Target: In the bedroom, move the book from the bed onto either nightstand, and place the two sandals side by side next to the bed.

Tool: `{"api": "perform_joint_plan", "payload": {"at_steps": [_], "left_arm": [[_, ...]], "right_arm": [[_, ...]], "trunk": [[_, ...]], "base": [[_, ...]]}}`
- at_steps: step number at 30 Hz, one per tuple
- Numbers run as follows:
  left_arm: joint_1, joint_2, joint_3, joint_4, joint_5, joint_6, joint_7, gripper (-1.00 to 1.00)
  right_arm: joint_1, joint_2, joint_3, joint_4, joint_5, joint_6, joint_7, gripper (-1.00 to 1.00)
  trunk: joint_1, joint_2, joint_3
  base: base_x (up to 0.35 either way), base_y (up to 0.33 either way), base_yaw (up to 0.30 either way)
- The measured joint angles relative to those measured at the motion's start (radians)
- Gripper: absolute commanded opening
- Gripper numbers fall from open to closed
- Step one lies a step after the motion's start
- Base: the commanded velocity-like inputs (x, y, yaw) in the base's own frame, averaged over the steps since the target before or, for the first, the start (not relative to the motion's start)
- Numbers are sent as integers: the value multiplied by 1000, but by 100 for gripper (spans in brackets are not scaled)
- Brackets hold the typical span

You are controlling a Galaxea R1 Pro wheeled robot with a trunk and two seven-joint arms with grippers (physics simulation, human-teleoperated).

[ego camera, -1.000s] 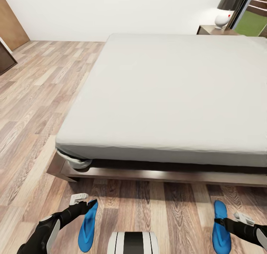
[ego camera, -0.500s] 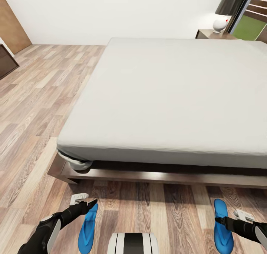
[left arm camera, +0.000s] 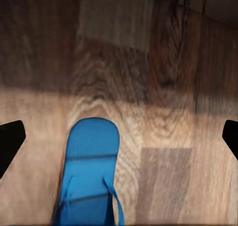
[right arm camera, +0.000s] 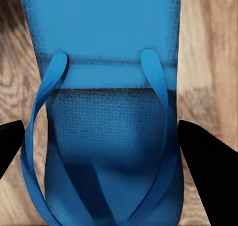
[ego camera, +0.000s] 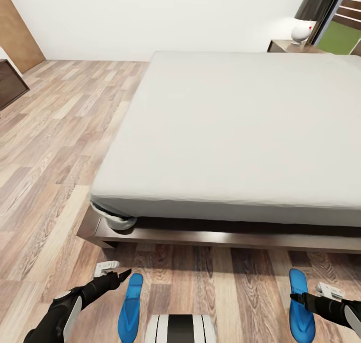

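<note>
We face the large low bed (ego camera: 240,127) with its pale grey mattress on a dark brown frame, standing on the light wood-plank floor (ego camera: 55,147); a dark brown nightstand (ego camera: 288,46) sits at its far corner. Two bright blue flat sandals lie near the bed's foot, well apart, so the pair is not yet side by side. Our left gripper (left arm camera: 119,137) is spread wide, the left sandal (ego camera: 130,308) just beside it, off-centre between the fingers; closing now could miss or nudge it. Our right gripper (right arm camera: 106,146) holds the right sandal (ego camera: 300,305), its fingers closed against the sides.
</note>
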Motion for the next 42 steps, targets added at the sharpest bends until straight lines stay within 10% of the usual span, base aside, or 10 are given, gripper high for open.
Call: {"api": "perform_joint_plan", "payload": {"at_steps": [42], "left_arm": [[0, 2, -1, 0, -1, 0, 0, 100]], "right_arm": [[0, 2, 1, 0, 0, 0, -1, -100]], "trunk": [[0, 0, 0]], "base": [[0, 281, 0]]}}
